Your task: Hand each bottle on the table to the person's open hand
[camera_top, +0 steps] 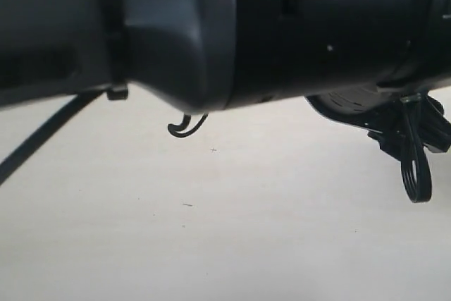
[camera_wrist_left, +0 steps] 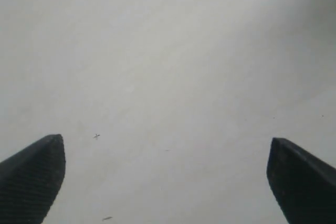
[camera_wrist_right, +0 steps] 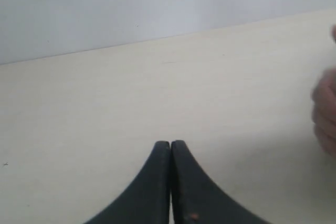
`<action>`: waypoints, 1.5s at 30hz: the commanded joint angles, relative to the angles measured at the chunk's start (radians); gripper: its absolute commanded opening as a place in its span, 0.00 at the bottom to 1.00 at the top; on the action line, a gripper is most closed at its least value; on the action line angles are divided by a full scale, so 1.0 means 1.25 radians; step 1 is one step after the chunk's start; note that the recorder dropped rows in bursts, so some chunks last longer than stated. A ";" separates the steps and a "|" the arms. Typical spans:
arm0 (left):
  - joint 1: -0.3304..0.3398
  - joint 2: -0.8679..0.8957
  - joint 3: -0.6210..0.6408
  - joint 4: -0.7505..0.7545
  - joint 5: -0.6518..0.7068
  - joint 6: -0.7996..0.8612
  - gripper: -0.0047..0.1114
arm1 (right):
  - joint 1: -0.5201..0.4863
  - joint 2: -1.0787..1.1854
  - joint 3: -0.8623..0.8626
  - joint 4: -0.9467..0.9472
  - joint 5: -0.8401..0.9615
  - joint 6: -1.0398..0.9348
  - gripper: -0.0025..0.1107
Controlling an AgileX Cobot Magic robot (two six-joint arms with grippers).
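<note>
No bottle shows in any view. The pale beige table [camera_top: 225, 230] fills the lower part of the exterior view, and a black arm body close to the lens blocks the upper part. My left gripper [camera_wrist_left: 166, 145] is open above bare table [camera_wrist_left: 173, 66], its two dark fingertips [camera_wrist_left: 39, 171] far apart with nothing between them. My right gripper [camera_wrist_right: 171, 145] is shut, its black fingers [camera_wrist_right: 157, 182] pressed together and holding nothing, above the table [camera_wrist_right: 105, 108]. A blurred person's hand [camera_wrist_right: 326, 111] enters at the edge of the right wrist view.
A black arm housing [camera_top: 211, 26] spans the top of the exterior view, with a cable [camera_top: 42, 132] and a wire loop [camera_top: 416, 167] hanging below it. The table's far edge meets a pale wall [camera_wrist_right: 157, 3]. Tiny dark specks [camera_wrist_left: 96, 136] mark the surface.
</note>
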 commanded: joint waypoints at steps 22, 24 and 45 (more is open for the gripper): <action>-0.003 -0.058 0.000 0.022 0.013 0.002 0.94 | -0.004 0.006 0.004 0.000 -0.008 -0.002 0.02; -0.003 -0.058 0.000 0.022 0.013 0.002 0.94 | -0.004 0.006 0.004 0.000 -0.008 -0.002 0.02; -0.003 -0.059 0.000 0.023 -0.010 -0.038 0.04 | -0.004 0.006 0.004 0.000 -0.008 -0.002 0.02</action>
